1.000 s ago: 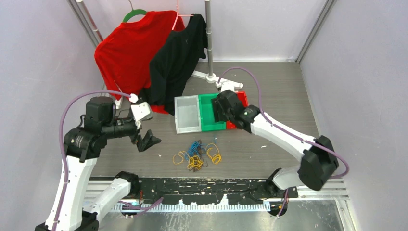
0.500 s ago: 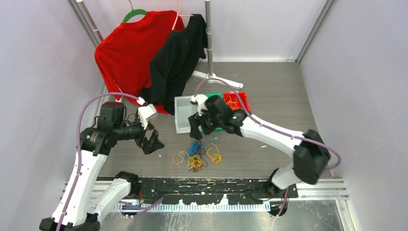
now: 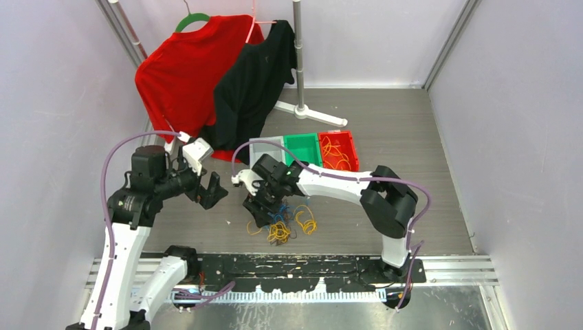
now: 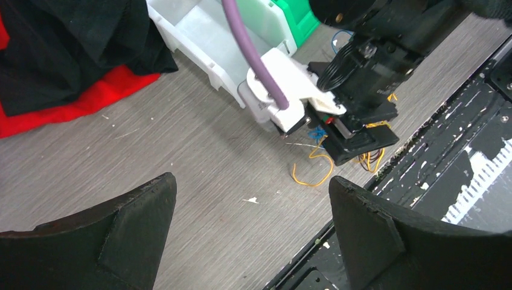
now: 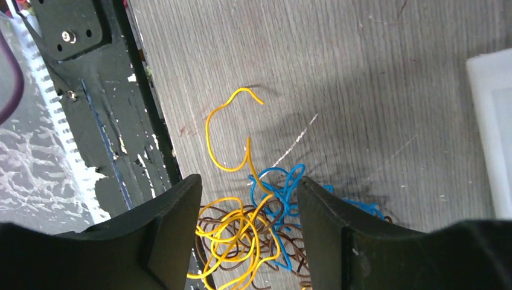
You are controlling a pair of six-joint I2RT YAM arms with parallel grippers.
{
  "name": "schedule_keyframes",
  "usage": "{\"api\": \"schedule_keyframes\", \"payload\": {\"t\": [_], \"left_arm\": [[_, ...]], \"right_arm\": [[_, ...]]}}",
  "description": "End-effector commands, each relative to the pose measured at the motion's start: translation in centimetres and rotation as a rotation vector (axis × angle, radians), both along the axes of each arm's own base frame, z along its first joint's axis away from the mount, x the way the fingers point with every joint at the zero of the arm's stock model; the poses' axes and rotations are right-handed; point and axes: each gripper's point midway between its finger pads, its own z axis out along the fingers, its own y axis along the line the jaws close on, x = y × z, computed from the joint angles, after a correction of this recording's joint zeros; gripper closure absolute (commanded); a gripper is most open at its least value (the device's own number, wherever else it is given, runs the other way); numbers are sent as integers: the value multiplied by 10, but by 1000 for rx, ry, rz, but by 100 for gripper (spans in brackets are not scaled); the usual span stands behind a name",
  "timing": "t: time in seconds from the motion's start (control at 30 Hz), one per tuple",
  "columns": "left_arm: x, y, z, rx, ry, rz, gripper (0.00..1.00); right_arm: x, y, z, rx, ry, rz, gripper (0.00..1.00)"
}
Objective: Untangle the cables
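The cables (image 3: pixel 283 223) lie in one tangled pile of yellow, blue and dark brown loops on the grey table near the front edge. My right gripper (image 3: pixel 260 208) is open and hovers just over the pile's left part. In the right wrist view, the tangle (image 5: pixel 256 238) sits between and below the spread fingers of that gripper (image 5: pixel 247 188), and one yellow strand (image 5: pixel 224 130) trails away. My left gripper (image 3: pixel 212 194) is open and empty, above bare table left of the pile. The left wrist view shows its gripper (image 4: pixel 250 187) and a yellow loop (image 4: pixel 314 172) under the right gripper's head.
A clear bin (image 3: pixel 264 146), a green bin (image 3: pixel 302 148) and a red bin (image 3: pixel 347 161) holding yellow wires stand in a row behind the pile. A red shirt (image 3: pixel 175 75) and a black shirt (image 3: pixel 254 82) hang on a rack at the back left. The black base rail (image 3: pixel 295 265) runs along the front.
My right arm has swung from over the bins toward the front left and come down over the cable pile. My left gripper has shifted slightly and stays open.
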Motion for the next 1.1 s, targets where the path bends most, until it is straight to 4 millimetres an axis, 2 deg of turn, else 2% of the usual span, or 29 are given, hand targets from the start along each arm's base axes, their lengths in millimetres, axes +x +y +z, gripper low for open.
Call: {"api": "schedule_keyframes", "payload": {"t": [0.0, 0.13, 0.27, 0.37, 0.43, 0.47, 0.6, 0.73, 0.77, 0.87, 1.07], "left_arm": [[2, -5, 23, -48, -50, -7, 4], [-1, -5, 26, -42, -70, -16, 4], [-6, -8, 27, -53, -73, -39, 4], [-13, -12, 29, -68, -75, -69, 4], [-18, -15, 29, -76, -82, -98, 5], [-21, -16, 29, -81, -84, -113, 5], [-37, -25, 23, -101, -93, -215, 5], [-49, -31, 11, -101, -118, -304, 6], [-50, -32, 7, -101, -125, -318, 6], [-49, -34, 0, -111, -140, -331, 7], [-50, -48, 0, -211, -107, -376, 10]], "right_arm": [[5, 13, 8, 31, -42, 47, 39], [13, 16, 1, 31, -72, 33, 53], [17, 21, 2, 63, -97, 21, 70], [19, 25, 9, 93, -108, 11, 82], [20, 28, 19, 122, -110, 2, 96], [22, 29, 26, 139, -112, -12, 98], [31, 28, 59, 248, -85, -105, 99], [24, 27, 101, 434, -52, -173, 99], [19, 25, 107, 468, -39, -184, 99], [12, 24, 141, 601, -19, -209, 99], [0, 30, 193, 801, 33, -220, 99]]}}
